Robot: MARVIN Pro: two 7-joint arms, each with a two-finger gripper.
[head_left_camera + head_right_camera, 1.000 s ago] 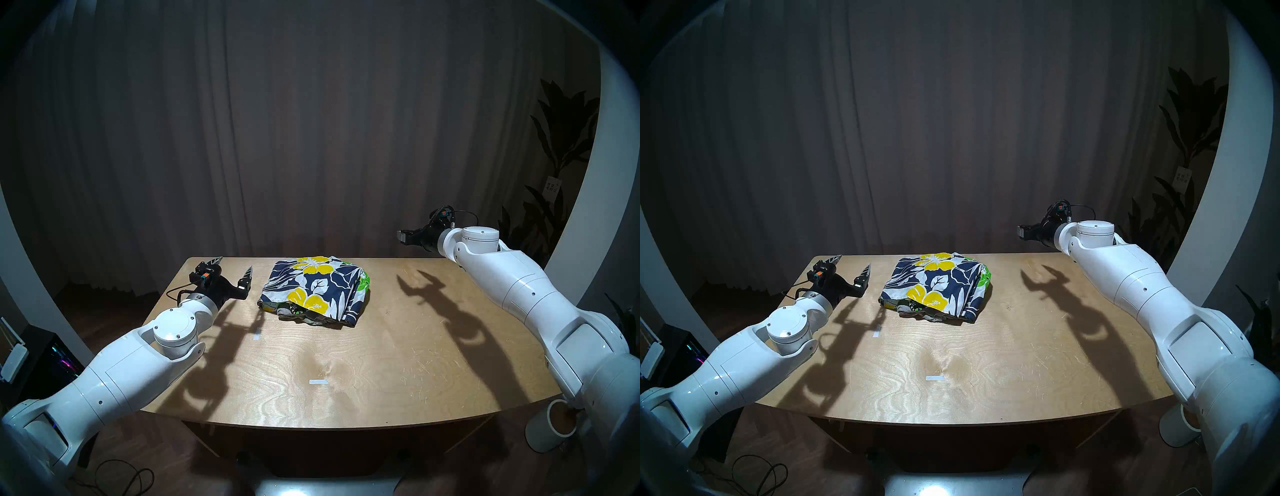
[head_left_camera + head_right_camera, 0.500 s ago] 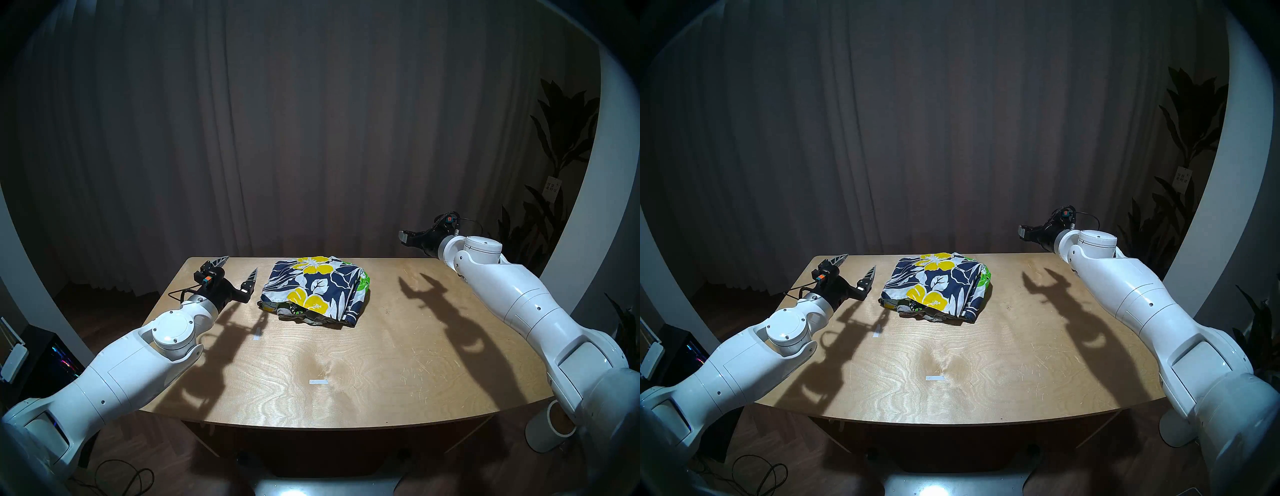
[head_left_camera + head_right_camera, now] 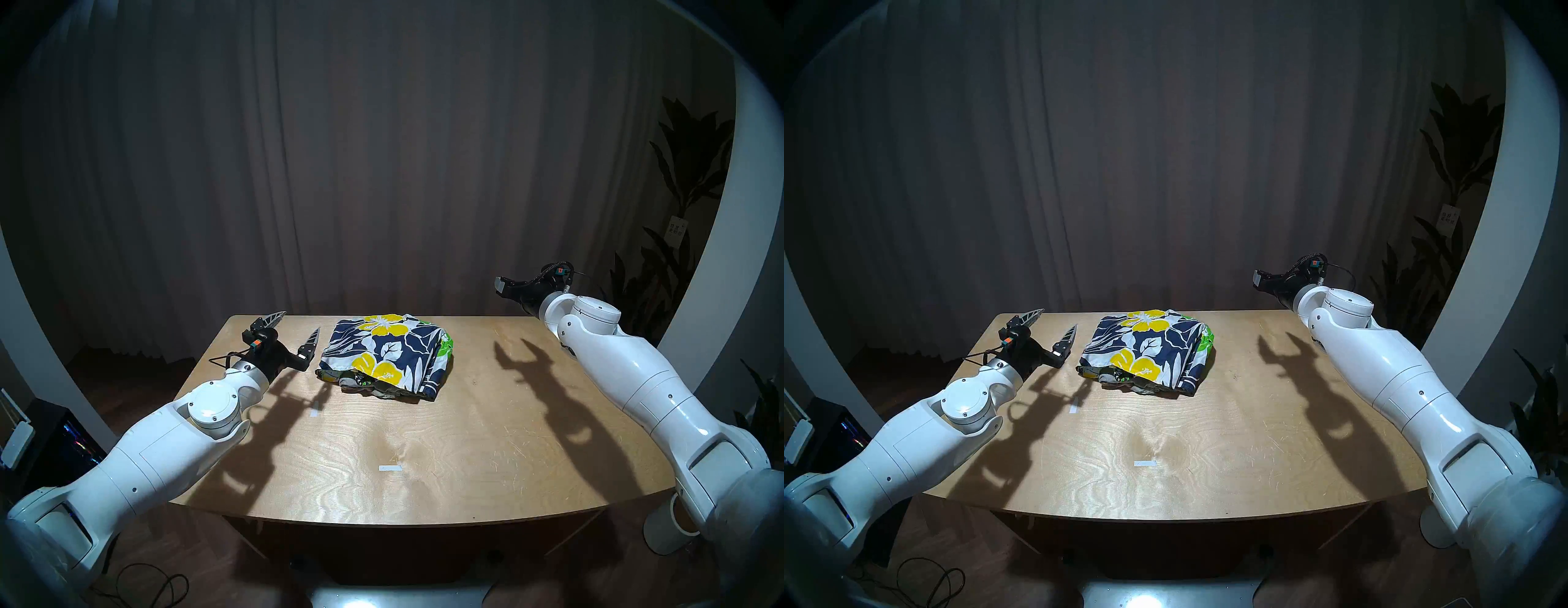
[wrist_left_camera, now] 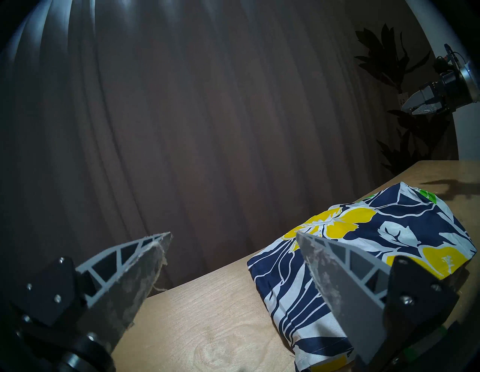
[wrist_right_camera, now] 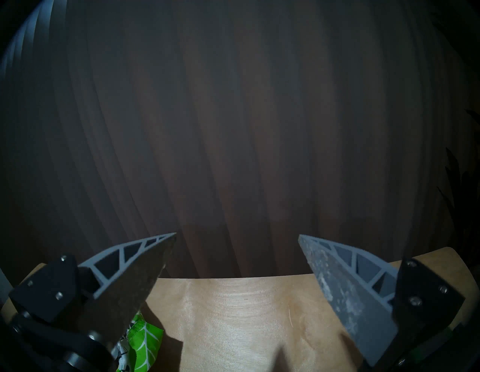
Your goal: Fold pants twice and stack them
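Floral shorts [image 3: 384, 356] are lying folded in a compact bundle on the far middle of the wooden table [image 3: 424, 446]; in the head stereo left view a scrap of greyish fabric is peeking out under their near edge, though whether that is a second garment is unclear. The left gripper [image 3: 297, 327] is hovering just left of the bundle with its fingers spread wide and holding nothing. The right gripper [image 3: 500, 285] is hanging above the far right corner, well apart from the shorts.

From the head stereo right view, the same layout is showing, with two tape marks [image 3: 1144, 463] sitting on the bare wood.

Through the left wrist camera, the spread fingers [image 4: 135, 272] are framing the table edge, the shorts close beside the right-hand one.

Through the right wrist camera, the fingers [image 5: 345, 285] are standing wide apart and empty, a green leaf-print corner showing at lower left.
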